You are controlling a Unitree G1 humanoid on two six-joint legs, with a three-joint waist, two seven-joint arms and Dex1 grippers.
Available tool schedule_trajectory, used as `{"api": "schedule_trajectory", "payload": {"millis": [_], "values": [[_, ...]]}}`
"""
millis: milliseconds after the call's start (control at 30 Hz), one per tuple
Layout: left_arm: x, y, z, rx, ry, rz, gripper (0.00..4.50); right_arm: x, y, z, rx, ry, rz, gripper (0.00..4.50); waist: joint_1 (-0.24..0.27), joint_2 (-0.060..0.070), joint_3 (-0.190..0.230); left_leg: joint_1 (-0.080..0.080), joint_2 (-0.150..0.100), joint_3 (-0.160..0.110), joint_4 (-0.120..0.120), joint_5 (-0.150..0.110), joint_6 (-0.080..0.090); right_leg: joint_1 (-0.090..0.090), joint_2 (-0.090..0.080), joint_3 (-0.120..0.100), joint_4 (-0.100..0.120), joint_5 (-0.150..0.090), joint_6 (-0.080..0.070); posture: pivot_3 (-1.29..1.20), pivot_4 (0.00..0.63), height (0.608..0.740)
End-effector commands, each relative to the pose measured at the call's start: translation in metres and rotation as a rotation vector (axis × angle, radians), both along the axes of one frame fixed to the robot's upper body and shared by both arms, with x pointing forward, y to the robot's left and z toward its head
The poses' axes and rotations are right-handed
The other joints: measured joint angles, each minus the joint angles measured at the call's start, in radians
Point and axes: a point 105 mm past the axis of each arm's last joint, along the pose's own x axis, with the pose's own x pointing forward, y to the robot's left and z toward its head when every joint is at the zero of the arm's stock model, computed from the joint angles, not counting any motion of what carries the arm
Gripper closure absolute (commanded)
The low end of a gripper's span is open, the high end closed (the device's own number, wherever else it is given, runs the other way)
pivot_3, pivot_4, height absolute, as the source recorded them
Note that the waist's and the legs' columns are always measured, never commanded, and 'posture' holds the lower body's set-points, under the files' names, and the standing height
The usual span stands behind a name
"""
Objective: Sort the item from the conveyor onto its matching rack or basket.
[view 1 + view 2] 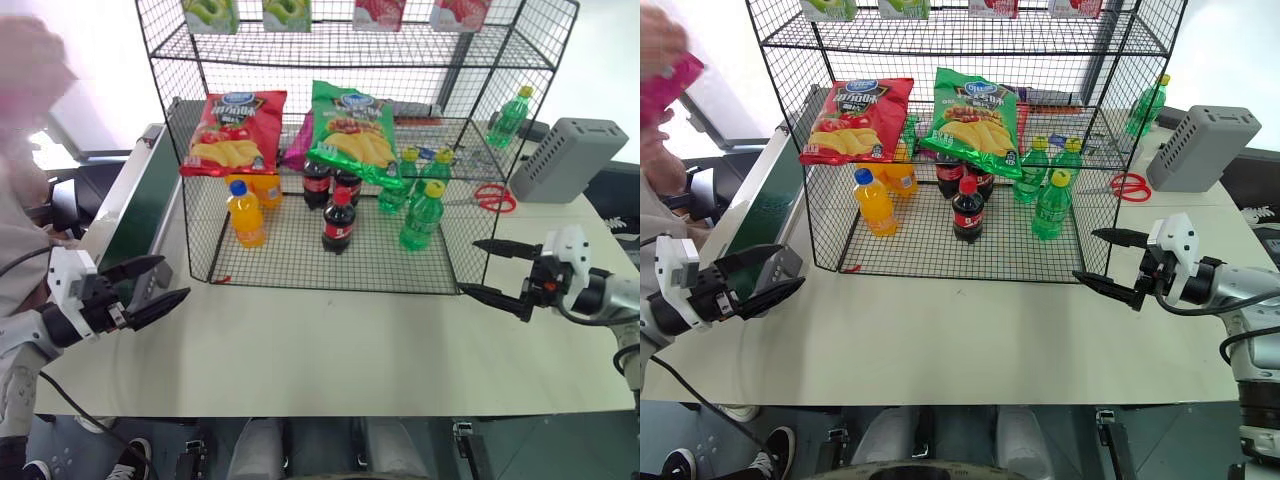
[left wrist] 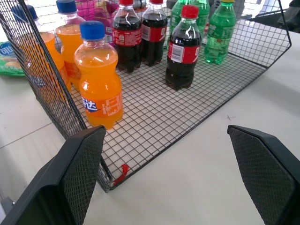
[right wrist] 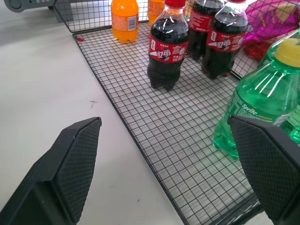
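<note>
Two grippers, left gripper [image 1: 158, 283] and right gripper [image 1: 487, 268], hanging spread wide, carrying nothing. Magenta crisp bag [image 1: 662, 88] in person's hand [image 1: 658, 40] looking light, slippery, crushable; gripping crimped edge seeming safest.

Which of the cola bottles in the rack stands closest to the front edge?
The single cola bottle standing alone in front; the other two stand side by side behind it, under the green crisp bag.

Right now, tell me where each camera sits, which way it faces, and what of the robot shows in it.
Left eye view: head camera, looking forward and down at the rack on the table; left gripper and right gripper both open.
Right eye view: the same scene from beside it.
Left wrist view: looks along its own fingers at the orange bottle.
Right wrist view: looks along its own fingers at the green bottle.
Both wrist views share the front cola bottle.
</note>
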Motion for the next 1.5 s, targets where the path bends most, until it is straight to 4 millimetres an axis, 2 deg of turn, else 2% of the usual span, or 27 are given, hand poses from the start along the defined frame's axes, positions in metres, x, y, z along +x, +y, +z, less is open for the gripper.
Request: {"api": "schedule_trajectory", "payload": {"millis": [33,1500], "values": [[-0.002,0.002,0.014,0.004,-0.065,0.007,0.06,0.003,0.002,0.011,-0.007,-0.046,0.015,0.0,0.0,0.0,0.0,0.0,0.0,0.0,0.0,0.0,0.0,0.0,0.0,0.0,0.0,0.0,0.0,0.0,0.15,0.74],[-0.006,-0.003,0.01,-0.006,-0.064,0.031,0.06,0.006,0.019,0.01,0.022,-0.053,0.058,0.0,0.0,0.0,0.0,0.0,0.001,0.0,0.0,0.0,0.0,-0.001,-0.003,0.002,0.0,-0.001,-0.001,0.0,0.15,0.74]]}}
